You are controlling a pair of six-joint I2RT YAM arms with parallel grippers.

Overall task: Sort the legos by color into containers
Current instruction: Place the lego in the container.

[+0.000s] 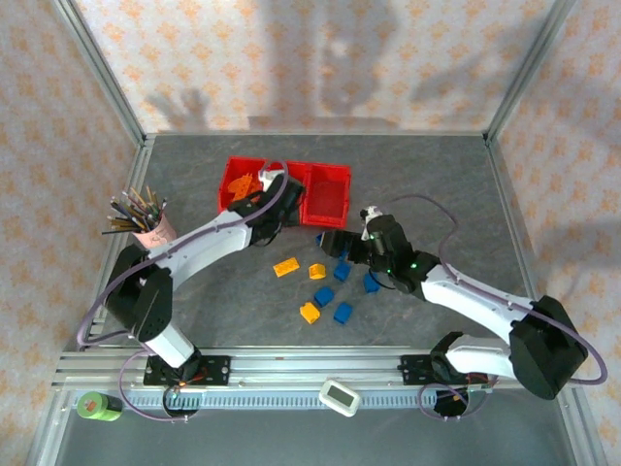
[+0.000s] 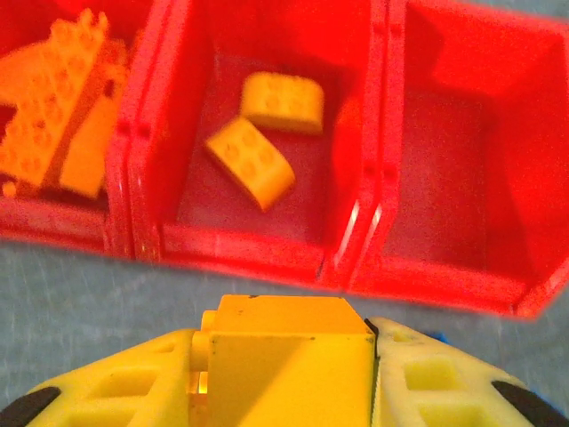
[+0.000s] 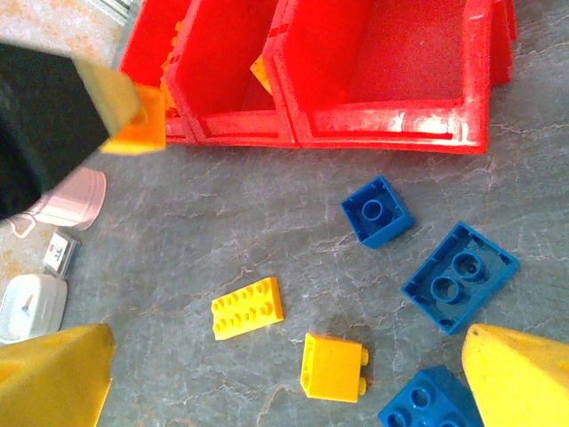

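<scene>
The left gripper (image 2: 289, 382) has its fingers (image 2: 116, 387) pinched on a yellow brick (image 2: 284, 342), held square between the pads just short of the near wall of the red tray (image 2: 258, 253). The right gripper (image 3: 286, 342) has its fingers (image 3: 53, 374) spread wide and holds nothing. It hovers over the loose bricks, probably so that it can drop on one without nudging its neighbours.

The grey table (image 1: 194, 184) carries everything, with the tray towards its far edge near the middle. The left bin (image 2: 116, 151) holds a heap of orange bricks (image 2: 53, 107). The middle bin (image 2: 191, 178) holds two curved yellow bricks (image 2: 253, 160) lying against each other. The right bin (image 2: 462, 151) looks empty, and it is presumably meant for blue.

The held brick is lined up with the middle bin, which suits its colour. The next move likely calls for carrying it over the wall before letting go.

On the table between the tray and the near edge, the blue bricks (image 3: 458, 276) lie apart from each other. A flat studded yellow plate (image 3: 248, 307) and a yellow block (image 3: 333, 366) lie just beside them, unsorted.
</scene>
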